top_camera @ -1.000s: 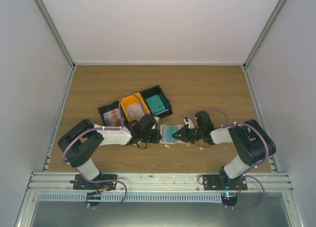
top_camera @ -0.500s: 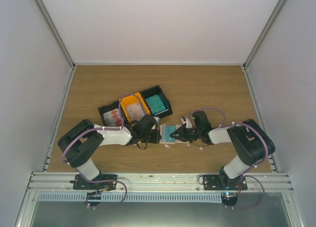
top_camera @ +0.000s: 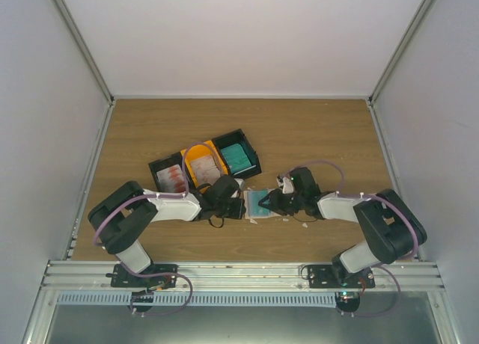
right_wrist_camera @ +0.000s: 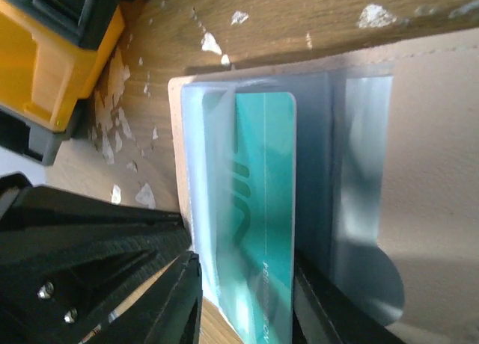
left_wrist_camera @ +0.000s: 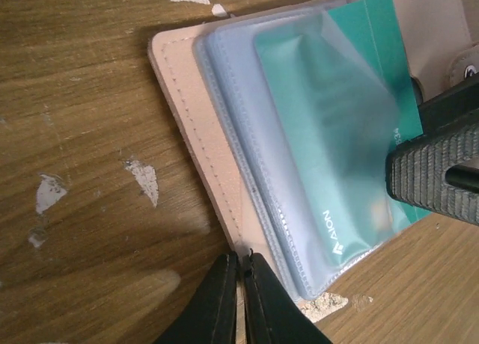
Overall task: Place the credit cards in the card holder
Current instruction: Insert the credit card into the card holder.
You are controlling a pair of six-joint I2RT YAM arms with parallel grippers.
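Left gripper (left_wrist_camera: 239, 265): fingers pressed together on the near edge of the holder (left_wrist_camera: 196, 112), the beige rim nipped between the tips; it reaches in from the left
Right gripper (right_wrist_camera: 245, 265): jaws parted, one finger on each side of the card's (left_wrist_camera: 374, 52) outer end; no squeeze on it; one ribbed pad lies over the card's bare end in the left wrist view
Holder: lies open and flat on the table (top_camera: 314, 134), between the two grippers and just in front of the bins; stitched beige cover, with frosted clear sleeves (left_wrist_camera: 247, 97) stacked inside
Holder, contents: one teal card, most of it under the top sleeve; one end sticks out bare toward the right gripper
Left black bin (top_camera: 153, 172): white-and-red cards (top_camera: 172, 178)
Orange bin (right_wrist_camera: 45, 67): middle of the joined three; something pale inside, too small to tell what
Right black bin (top_camera: 254, 158): teal cards (top_camera: 236, 157)
Bins, place: joined in a slanted row, just beyond the left gripper and near the holder, apart from it
Scraps (left_wrist_camera: 142, 181): small white flecks on the wood around the holder and beside the orange bin
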